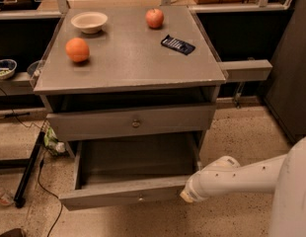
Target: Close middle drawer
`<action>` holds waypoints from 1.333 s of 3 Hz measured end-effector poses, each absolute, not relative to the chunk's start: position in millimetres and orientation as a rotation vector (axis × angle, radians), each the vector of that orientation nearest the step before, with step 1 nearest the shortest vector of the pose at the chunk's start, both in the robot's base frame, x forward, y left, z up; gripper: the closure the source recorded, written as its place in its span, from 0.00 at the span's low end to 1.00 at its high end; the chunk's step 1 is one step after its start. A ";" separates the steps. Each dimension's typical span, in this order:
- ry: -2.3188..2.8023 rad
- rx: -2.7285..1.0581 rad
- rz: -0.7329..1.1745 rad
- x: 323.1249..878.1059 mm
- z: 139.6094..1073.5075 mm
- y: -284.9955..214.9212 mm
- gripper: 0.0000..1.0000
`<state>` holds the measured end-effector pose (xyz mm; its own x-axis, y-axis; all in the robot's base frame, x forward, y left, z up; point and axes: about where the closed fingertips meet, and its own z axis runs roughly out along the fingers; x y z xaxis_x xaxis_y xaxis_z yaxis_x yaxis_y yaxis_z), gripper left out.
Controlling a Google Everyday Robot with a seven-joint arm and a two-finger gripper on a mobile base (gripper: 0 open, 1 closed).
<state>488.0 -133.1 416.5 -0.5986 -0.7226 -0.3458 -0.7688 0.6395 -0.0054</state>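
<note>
The middle drawer (pixel 128 194) is pulled far out of the grey cabinet, and its empty inside is showing. Its slim front has a small round knob (pixel 140 197) at the centre. My white arm comes in from the lower right. The gripper (pixel 186 196) is at the arm's tip, against the right end of the drawer front. The wrist housing hides the fingers.
Above the open drawer is a taller drawer front (pixel 133 123) with a knob. On the cabinet top (pixel 128 58) lie an orange (pixel 77 49), a white bowl (pixel 89 21), an apple (pixel 154 18) and a dark packet (pixel 177 44). A black bar and cables (pixel 29 169) lie on the floor at left.
</note>
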 end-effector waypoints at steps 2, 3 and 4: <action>2.532 -1.210 0.220 495.0 411.4 -122.3 1.00; 2.529 -1.205 0.216 499.2 413.2 -121.0 1.00; 2.514 -1.191 0.213 506.9 415.5 -117.8 1.00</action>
<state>506.9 -117.8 415.5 -0.5853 -0.7197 -0.3735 -0.7723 0.6351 -0.0135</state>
